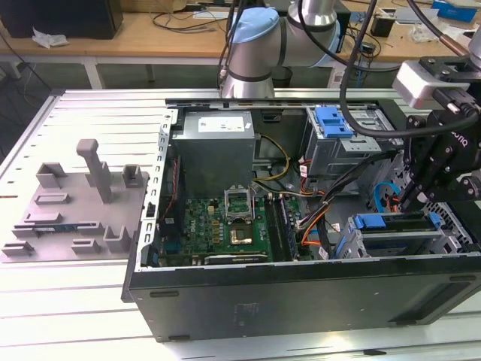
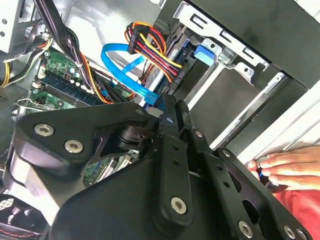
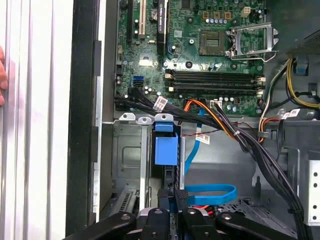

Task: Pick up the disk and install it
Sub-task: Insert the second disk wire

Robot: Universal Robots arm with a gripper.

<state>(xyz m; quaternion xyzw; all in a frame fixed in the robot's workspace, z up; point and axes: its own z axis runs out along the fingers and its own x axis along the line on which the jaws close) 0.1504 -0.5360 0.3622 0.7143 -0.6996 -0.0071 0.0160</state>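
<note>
We saw the gripper (image 1: 409, 199) low over the drive cage (image 1: 402, 244), at the corner of the open computer case (image 1: 301, 301) on the exterior view's right. The case lay on its side on the slatted counter (image 1: 75, 316). In the first wrist view the jaws stood close together with only a narrow gap between them. A thin dark edge ran from that gap towards the blue latch (image 3: 165, 145). We could not tell whether they were actually clamped on that edge or merely resting beside it.

We took the disk (image 1: 398, 224) to be the flat slab sitting edge-up in the cage, with blue rail ends showing at its side. It looked partly or fully seated. A loose blue data cable (image 3: 205, 192) looped just beside the jaws, and a bundle of power leads (image 2: 152, 47) ran near the cage. A person's hand (image 2: 285, 165) was over the counter, away from the case.

We judged the disk to be rigid and fairly dense for its size, with smooth metal faces that could slip under a light pinch. It would also be sensitive to knocks and twisting. The sensible hold seemed to be across its thin dimension near the middle of an edge, with pressure on the casing or rails and away from the connector end. Any tilt against the cage guides would probably bind it.
</note>
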